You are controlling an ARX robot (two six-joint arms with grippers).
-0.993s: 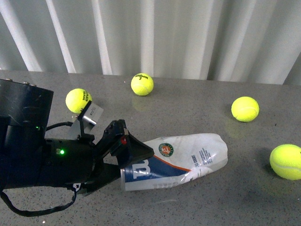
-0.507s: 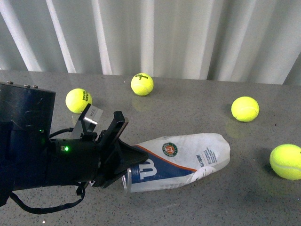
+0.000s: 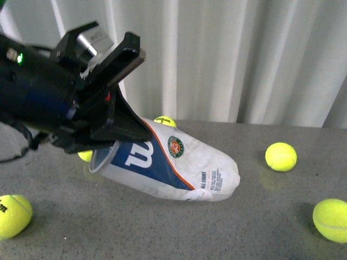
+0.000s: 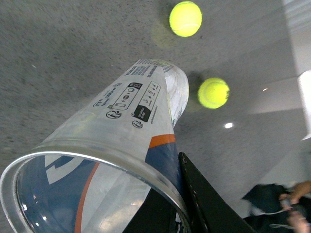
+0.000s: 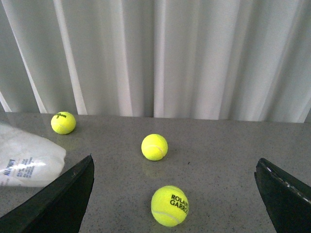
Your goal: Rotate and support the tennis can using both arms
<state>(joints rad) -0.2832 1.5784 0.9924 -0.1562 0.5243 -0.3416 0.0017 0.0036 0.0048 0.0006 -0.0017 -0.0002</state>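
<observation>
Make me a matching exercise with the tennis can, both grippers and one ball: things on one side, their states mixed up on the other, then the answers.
Things:
1. tennis can
2. left gripper
3. right gripper
4. lettered tennis ball

States:
A. open, holding nothing
B. lying on the table
C. tilted, open end raised
D. closed on the can's rim

Pairs: 1-C, 2-D, 3-A, 4-B

bare table (image 3: 255, 216) between tennis can (image 3: 181, 168) and mid-right tennis ball (image 3: 281, 156)
</observation>
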